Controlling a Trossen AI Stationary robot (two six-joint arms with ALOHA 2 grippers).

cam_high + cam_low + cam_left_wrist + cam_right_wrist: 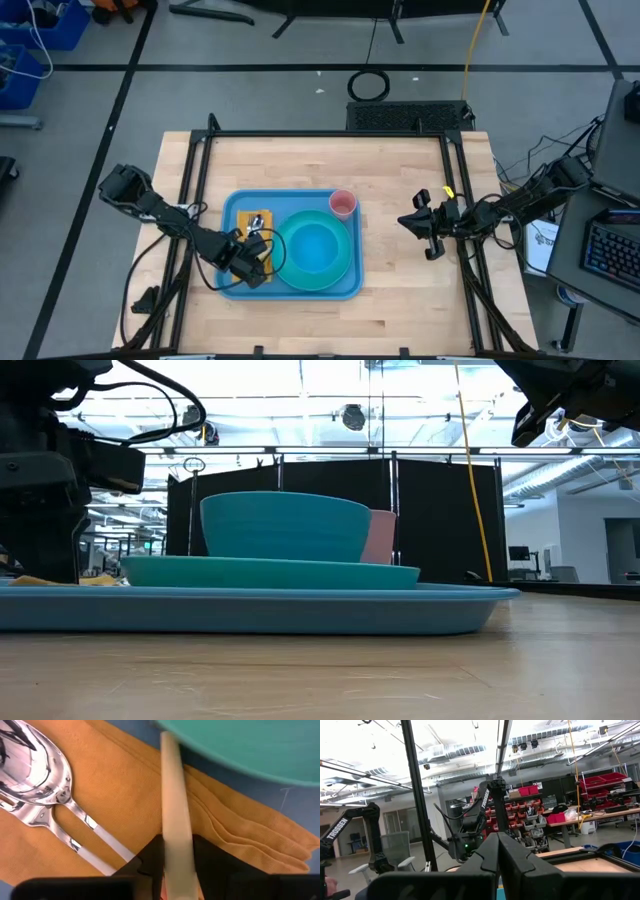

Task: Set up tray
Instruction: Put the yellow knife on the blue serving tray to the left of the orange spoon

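Your left gripper (176, 865) pinches a pale stick (174, 795) over the napkin (125, 795) at 9 o'clock on the tray (232, 205). Drop early and it rolls under the plate (345, 262). Your right gripper (428, 232) waits, closed.

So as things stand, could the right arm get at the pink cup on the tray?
Probably yes: the pink cup stands at the tray's corner nearest the right gripper, with bare table between; the left gripper works across the tray.
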